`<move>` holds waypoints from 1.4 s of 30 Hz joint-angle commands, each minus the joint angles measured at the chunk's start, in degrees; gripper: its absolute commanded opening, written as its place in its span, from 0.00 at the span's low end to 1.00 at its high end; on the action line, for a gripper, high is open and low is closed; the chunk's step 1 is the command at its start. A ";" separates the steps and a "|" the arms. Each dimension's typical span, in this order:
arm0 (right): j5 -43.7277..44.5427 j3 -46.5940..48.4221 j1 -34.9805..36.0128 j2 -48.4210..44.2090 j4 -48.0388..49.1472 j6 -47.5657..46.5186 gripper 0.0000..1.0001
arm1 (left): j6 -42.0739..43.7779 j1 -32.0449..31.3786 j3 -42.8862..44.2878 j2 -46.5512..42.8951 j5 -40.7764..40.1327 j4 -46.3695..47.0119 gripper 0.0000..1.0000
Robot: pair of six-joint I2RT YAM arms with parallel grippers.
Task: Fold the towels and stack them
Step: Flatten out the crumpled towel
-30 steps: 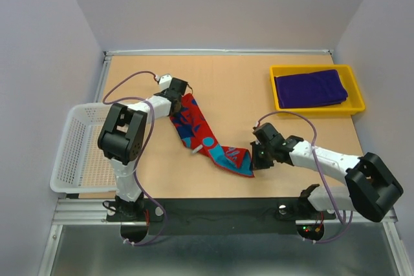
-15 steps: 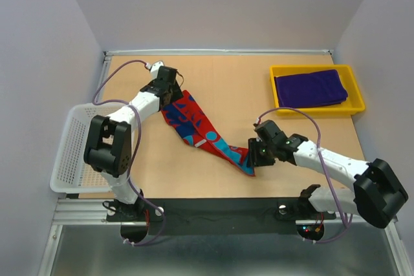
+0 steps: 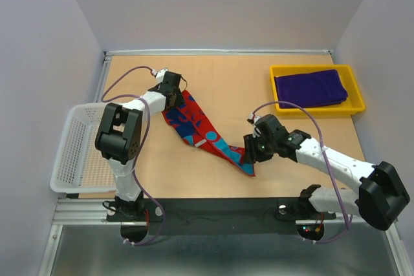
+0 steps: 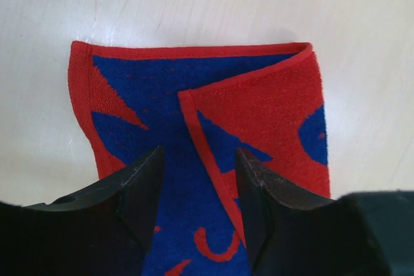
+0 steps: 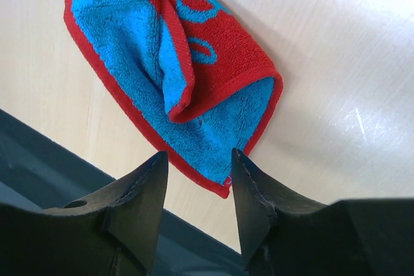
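Observation:
A red towel [image 3: 200,130] with blue and light-blue marks lies stretched in a long diagonal band on the wooden table. My left gripper [image 3: 170,93] hovers open over its far end; in the left wrist view both fingers [image 4: 143,185] straddle the red and deep-blue cloth [image 4: 194,95], whose corner is folded over. My right gripper [image 3: 251,153] stands open at the near end, where the light-blue underside [image 5: 187,63] shows, and a corner of the towel lies between the fingertips [image 5: 255,192] without being pinched. A purple towel [image 3: 310,87] rests folded in the yellow tray [image 3: 320,110].
A white mesh basket [image 3: 74,150] hangs off the table's left edge. The yellow tray stands at the back right. A dark rail [image 3: 213,214] runs along the near edge, just below the right gripper. Walls close in on three sides.
Both grippers have opened and let go of the red towel. The towel now lies straighter, pulled out along the diagonal. The right gripper has risen slightly.

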 commanded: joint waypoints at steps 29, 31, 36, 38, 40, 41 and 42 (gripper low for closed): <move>-6.85 4.06 2.96 3.38 -1.31 -6.46 0.50 | 5.70 1.16 9.07 5.50 -2.13 0.66 0.09; -7.21 4.24 3.66 4.25 -1.31 -6.63 0.50 | 5.96 1.16 10.04 5.58 -2.22 -0.39 0.06; -6.51 4.24 6.04 6.89 -1.22 -6.55 0.50 | 6.67 1.16 11.36 4.97 -2.65 -1.53 0.00; -5.72 4.42 7.36 8.30 -1.13 -6.46 0.50 | 6.93 1.16 11.97 4.36 -2.92 -2.06 0.00; -4.14 4.50 8.23 9.26 -1.05 -6.11 0.51 | 7.19 1.16 12.24 4.09 -3.44 -2.68 0.00; -3.43 4.59 8.41 10.31 -0.96 -6.02 0.50 | 7.28 1.16 12.76 4.00 -3.53 -2.94 0.00; -1.69 4.85 8.94 10.58 -0.96 -5.58 0.50 | 7.37 1.16 13.12 4.00 -3.62 -3.47 0.00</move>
